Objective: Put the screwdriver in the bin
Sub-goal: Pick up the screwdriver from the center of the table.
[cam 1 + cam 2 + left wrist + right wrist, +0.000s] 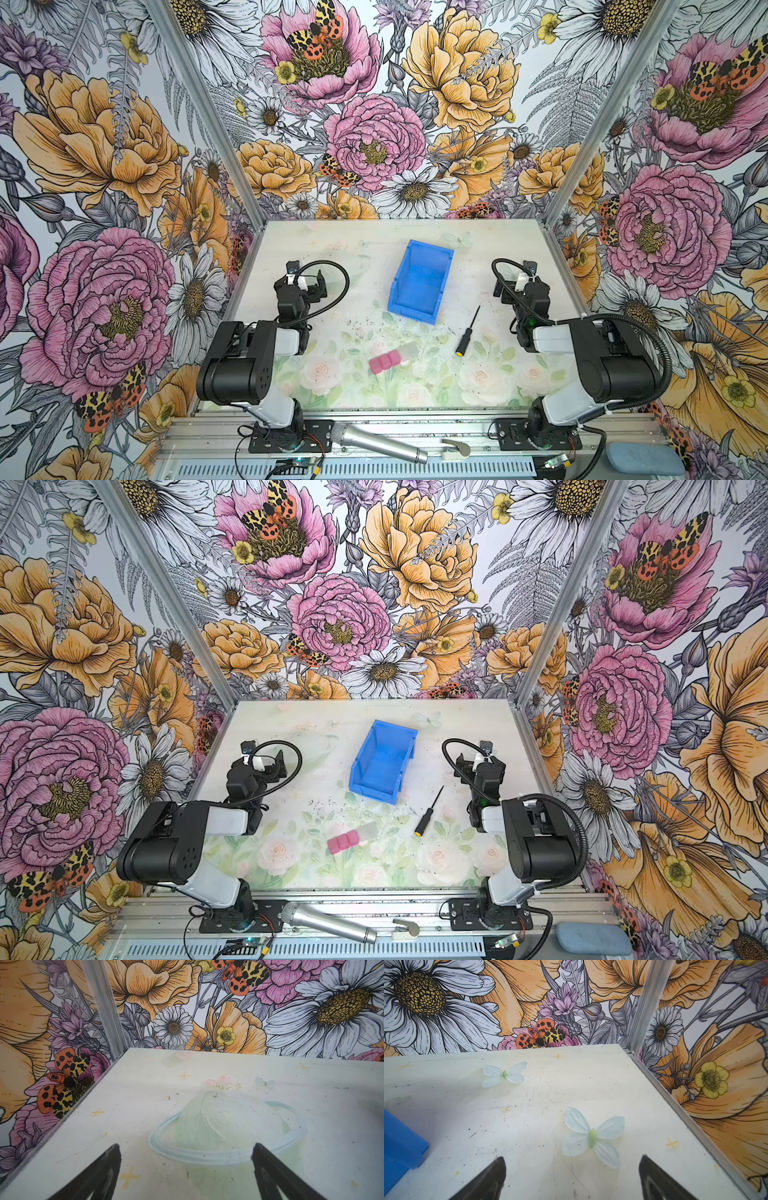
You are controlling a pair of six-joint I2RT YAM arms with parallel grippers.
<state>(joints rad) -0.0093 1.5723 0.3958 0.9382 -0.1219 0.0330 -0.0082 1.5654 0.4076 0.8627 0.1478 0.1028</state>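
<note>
Screwdriver [467, 331] lying flat on desk [299, 241], near bin [419, 279], not touching, closest to right arm. Right gripper [572, 1160] hanging spread, pinching nothing. Left gripper [186, 1147] also spread, empty. Risks: slim shaft rolling or slipping out of pinch, fingertips scraping desk, bin getting nudged, pink blocks [384, 361] getting bumped

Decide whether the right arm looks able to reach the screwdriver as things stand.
Probably yes: the screwdriver lies flat in the open beside the right arm, clear of the bin, and the right end effector is open and empty. Nothing stands between them.
</note>
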